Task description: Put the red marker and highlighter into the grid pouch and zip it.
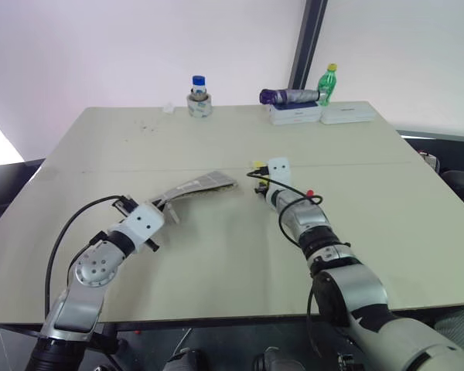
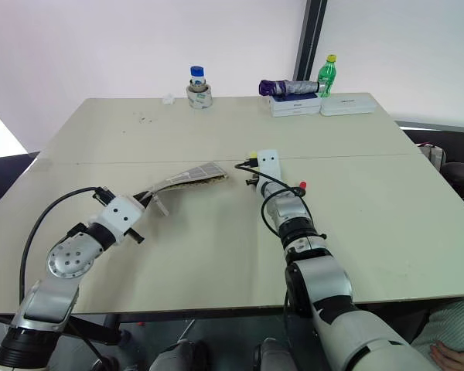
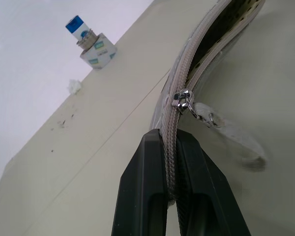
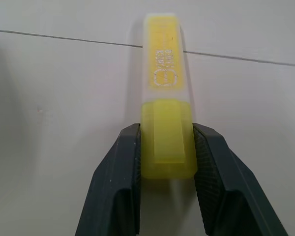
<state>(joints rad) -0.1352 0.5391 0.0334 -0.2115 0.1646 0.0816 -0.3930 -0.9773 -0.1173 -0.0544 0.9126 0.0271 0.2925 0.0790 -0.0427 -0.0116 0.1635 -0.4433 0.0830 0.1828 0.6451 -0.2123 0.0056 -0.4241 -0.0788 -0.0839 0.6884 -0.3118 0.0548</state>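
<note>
The grey grid pouch [image 1: 205, 184] lies mid-table, its near end lifted by my left gripper [image 3: 168, 135], which is shut on the zipper edge just behind the metal slider [image 3: 184, 101]. Past the slider the pouch mouth gapes open. To the right of the pouch, my right gripper [image 4: 167, 132] has its fingers pressed against both sides of the yellow highlighter [image 4: 163, 73], which lies on the table and points away from me. A small red end of the red marker [image 1: 310, 192] peeks out just right of the right wrist; the rest is hidden by the arm.
At the table's far edge stand a blue-capped bottle on a tape roll [image 1: 199, 97], a green bottle [image 1: 327, 83], a purple folded umbrella [image 1: 290, 97] on a white box [image 1: 295, 114], and another white box [image 1: 348, 113].
</note>
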